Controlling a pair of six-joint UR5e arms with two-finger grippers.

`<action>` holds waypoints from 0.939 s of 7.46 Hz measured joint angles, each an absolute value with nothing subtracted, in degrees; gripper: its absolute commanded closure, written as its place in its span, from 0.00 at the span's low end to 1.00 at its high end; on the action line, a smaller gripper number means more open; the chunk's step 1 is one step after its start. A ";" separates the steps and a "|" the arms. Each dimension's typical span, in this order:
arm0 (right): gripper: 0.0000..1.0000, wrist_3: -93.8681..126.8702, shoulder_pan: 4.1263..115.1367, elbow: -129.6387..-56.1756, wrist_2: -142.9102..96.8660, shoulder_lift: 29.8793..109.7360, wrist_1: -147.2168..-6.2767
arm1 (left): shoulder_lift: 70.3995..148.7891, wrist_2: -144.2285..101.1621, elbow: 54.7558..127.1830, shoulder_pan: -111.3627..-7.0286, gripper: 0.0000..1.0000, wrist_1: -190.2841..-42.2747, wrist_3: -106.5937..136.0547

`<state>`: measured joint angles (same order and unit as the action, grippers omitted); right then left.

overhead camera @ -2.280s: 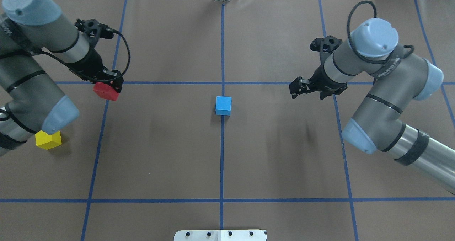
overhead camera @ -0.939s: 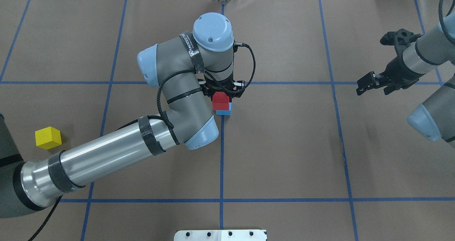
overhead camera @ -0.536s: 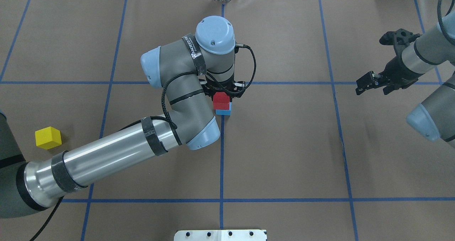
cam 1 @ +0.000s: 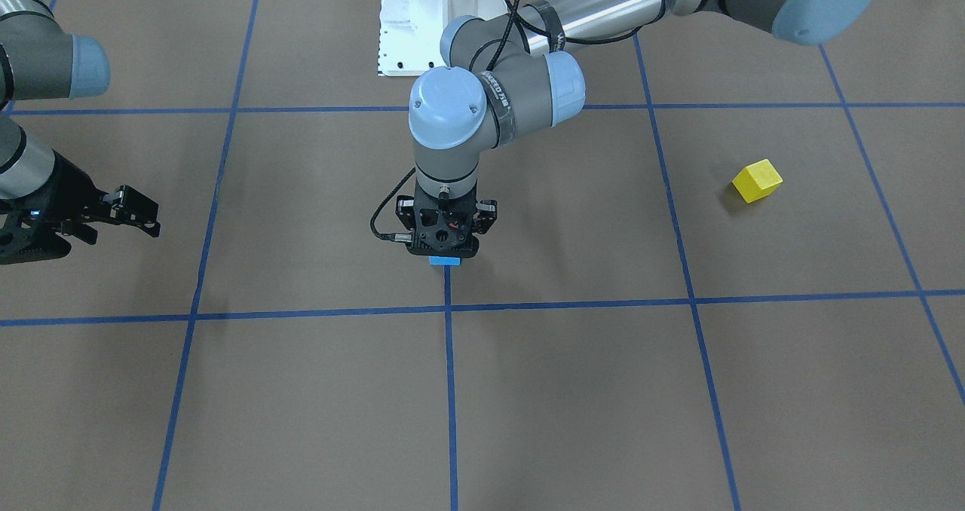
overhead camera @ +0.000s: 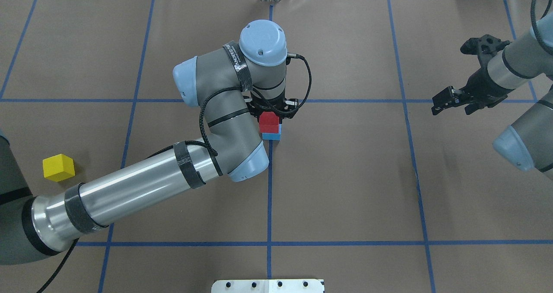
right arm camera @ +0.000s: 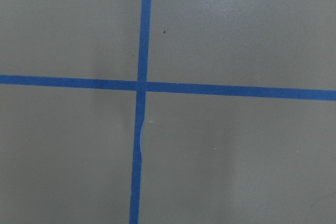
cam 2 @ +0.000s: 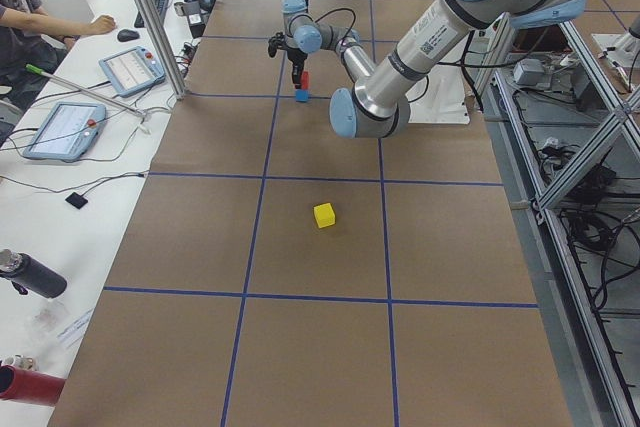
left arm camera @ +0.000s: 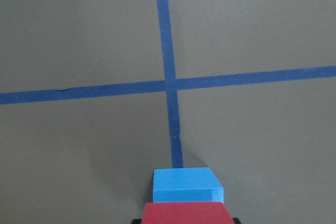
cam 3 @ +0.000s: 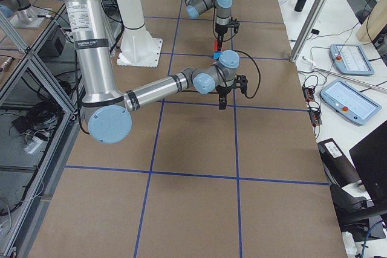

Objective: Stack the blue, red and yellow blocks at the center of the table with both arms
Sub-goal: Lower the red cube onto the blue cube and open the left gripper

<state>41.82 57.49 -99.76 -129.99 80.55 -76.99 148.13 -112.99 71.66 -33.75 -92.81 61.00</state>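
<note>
The blue block (overhead camera: 272, 135) sits at the table's centre, on a tape line just off the cross. My left gripper (overhead camera: 269, 116) is shut on the red block (overhead camera: 268, 119) and holds it right on top of the blue block; whether the two touch I cannot tell. In the left wrist view the red block (left arm camera: 187, 213) is at the bottom edge, with the blue block (left arm camera: 186, 185) just above it in the picture. The yellow block (overhead camera: 58, 167) lies alone at the far left. My right gripper (overhead camera: 440, 105) is open and empty, far to the right.
Blue tape lines (overhead camera: 269, 198) divide the brown table into squares. The white robot base plate (overhead camera: 268, 285) is at the near edge. My left arm's long forearm (overhead camera: 129, 193) lies across the left half, near the yellow block.
My left arm has carried the red block from the left side to the centre, over the blue block. My right arm has drawn back to the right. Over the last half second little has moved.
</note>
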 measured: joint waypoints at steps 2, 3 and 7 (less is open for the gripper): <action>0.00 41.91 57.48 -99.76 -129.93 80.43 -76.99 | 148.50 -112.87 71.21 -33.75 1.00 -92.81 61.00; 0.00 41.97 57.48 -99.73 -129.90 80.38 -76.99 | 149.04 -112.86 70.58 -33.75 1.00 -92.81 61.00; 0.00 42.07 57.42 -99.61 -129.74 80.27 -76.99 | 149.45 -112.14 69.87 -33.75 1.00 -92.81 60.79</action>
<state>42.07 57.42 -99.61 -129.74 80.27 -76.99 149.45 -112.14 69.87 -33.75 -92.81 60.79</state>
